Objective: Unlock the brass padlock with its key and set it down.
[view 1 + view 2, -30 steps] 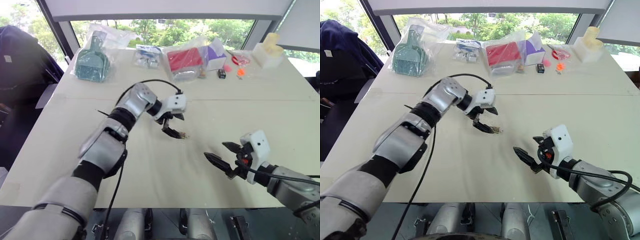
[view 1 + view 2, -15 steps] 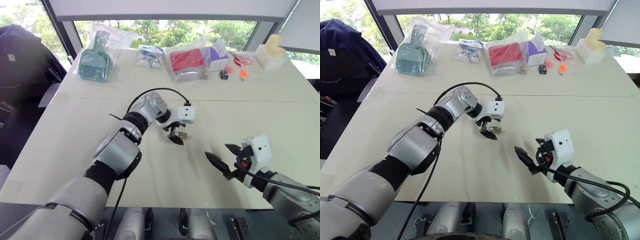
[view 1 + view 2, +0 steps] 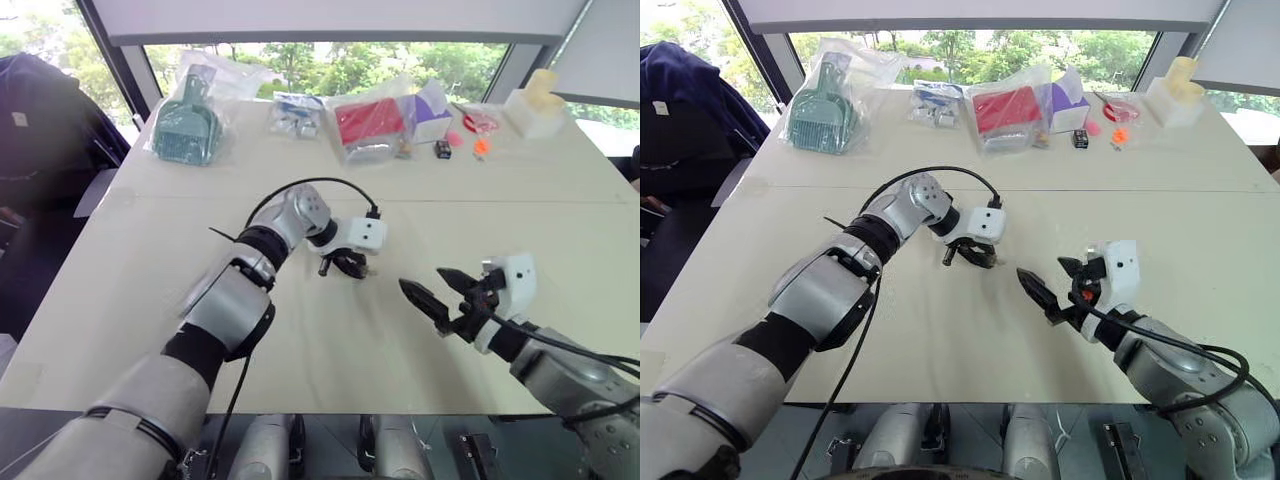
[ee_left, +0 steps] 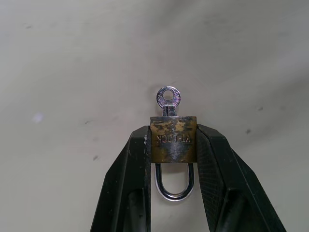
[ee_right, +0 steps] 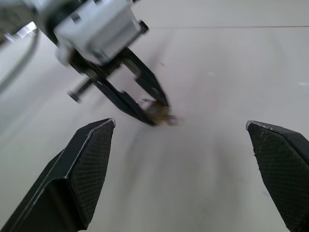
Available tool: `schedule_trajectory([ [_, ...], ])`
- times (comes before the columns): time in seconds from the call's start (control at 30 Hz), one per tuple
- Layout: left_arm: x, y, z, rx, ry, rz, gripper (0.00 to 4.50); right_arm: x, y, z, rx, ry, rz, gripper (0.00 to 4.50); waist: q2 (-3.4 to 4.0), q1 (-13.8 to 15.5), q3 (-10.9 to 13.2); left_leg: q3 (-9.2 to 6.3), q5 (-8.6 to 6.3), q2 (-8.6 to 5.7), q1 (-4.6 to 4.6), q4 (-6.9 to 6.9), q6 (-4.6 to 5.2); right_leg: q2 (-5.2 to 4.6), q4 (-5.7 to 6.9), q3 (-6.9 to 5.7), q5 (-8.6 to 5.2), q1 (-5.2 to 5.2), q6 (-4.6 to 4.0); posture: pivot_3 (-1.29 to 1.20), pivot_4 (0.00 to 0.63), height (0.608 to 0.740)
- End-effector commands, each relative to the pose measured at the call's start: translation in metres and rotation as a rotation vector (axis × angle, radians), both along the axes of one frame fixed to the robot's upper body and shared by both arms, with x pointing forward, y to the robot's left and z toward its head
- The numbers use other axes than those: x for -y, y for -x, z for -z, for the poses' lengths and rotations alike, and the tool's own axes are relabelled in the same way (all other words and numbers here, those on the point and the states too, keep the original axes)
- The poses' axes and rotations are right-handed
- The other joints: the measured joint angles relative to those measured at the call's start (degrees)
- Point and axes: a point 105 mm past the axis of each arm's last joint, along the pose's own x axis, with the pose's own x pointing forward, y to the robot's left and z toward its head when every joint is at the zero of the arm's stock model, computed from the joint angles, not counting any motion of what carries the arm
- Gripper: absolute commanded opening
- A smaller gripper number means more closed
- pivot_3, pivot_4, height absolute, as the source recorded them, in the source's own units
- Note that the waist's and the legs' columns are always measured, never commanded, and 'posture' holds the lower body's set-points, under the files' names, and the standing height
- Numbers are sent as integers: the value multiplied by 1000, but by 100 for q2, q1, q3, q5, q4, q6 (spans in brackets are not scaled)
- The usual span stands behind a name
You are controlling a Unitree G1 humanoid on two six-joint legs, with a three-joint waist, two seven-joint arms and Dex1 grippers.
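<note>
The brass padlock (image 4: pixel 173 139) is a tiny tarnished yellow block with a silvery shackle loop. My left gripper (image 4: pixel 173 145) is shut on its two sides, low over the pale table (image 3: pixel 300 340). A small silver key (image 4: pixel 168 98) sticks out of the lock's far end. From the head the left gripper (image 3: pixel 350 266) sits mid-table, pointing down and to the right. My right gripper (image 3: pixel 428 290) hangs open a short way to the right of it, empty, fingers aimed at the lock. The right wrist view shows the left gripper (image 5: pixel 153 112) with the padlock (image 5: pixel 158 113) at its tips.
Along the table's far edge lie a bagged teal dustpan (image 3: pixel 184 128), a bag of small parts (image 3: pixel 295 115), a bagged red box (image 3: pixel 372 122), a purple carton (image 3: pixel 432 108), small black and orange trinkets (image 3: pixel 462 146) and a white block (image 3: pixel 534 106). A dark jacket (image 3: pixel 40 120) hangs at far left.
My left gripper went from open to shut on the padlock and rolled a little. My right gripper rose and came closer to the left one, staying open.
</note>
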Motion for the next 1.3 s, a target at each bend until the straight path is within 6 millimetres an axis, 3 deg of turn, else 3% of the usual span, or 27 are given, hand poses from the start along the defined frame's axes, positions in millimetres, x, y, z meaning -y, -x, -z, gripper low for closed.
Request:
schedule_trajectory([
  [0.03,-3,0,-59,166,258,100,703,-6,-6,-18,41,-61,-51,4500,1,-2,1,2,0,0,-8,-2,-1,-1,2,1,0,-8,0,0,150,735],
  [0.13,-20,7,-81,179,390,102,703,-11,-14,-32,68,-107,-103,4500,3,-6,0,5,1,-1,-10,-4,-3,-4,5,1,2,-11,-1,0,150,735],
  [0.3,-37,23,-99,251,500,63,703,-26,-33,-53,110,-176,-187,4500,6,-23,0,5,2,-7,-2,0,-3,-5,3,1,3,3,-3,0,150,735],
  [0.5,-36,34,-108,315,560,24,703,-37,-44,-71,127,-260,-256,4500,7,7,0,2,4,-8,1,2,-5,-1,4,-1,7,10,0,0,150,735],
  [0.67,-34,41,-106,357,551,41,703,-38,-49,-73,116,-264,-263,4500,8,0,-1,3,5,-9,8,1,-6,2,5,-1,13,17,11,0,150,735],
  [0.8,-32,44,-107,367,560,52,703,-42,-49,-76,122,-290,-272,3357,8,2,-1,4,6,-9,8,1,-8,3,5,-1,13,17,12,0,150,735],
  [1.0,-31,45,-113,396,570,66,703,-49,-47,-71,97,-299,-282,311,8,-9,-1,3,7,-9,9,1,-9,4,5,-1,13,17,12,0,150,735],
  [1.03,-30,46,-114,401,573,68,703,-51,-47,-70,92,-302,-285,59,8,-9,-1,3,7,-9,9,1,-9,4,5,-1,13,17,12,0,150,735],
  [1.3,-29,47,-126,527,607,77,703,-53,-50,-71,79,-374,-254,59,8,-10,-1,4,8,-9,9,1,-11,3,5,-1,13,17,12,0,150,735],
])
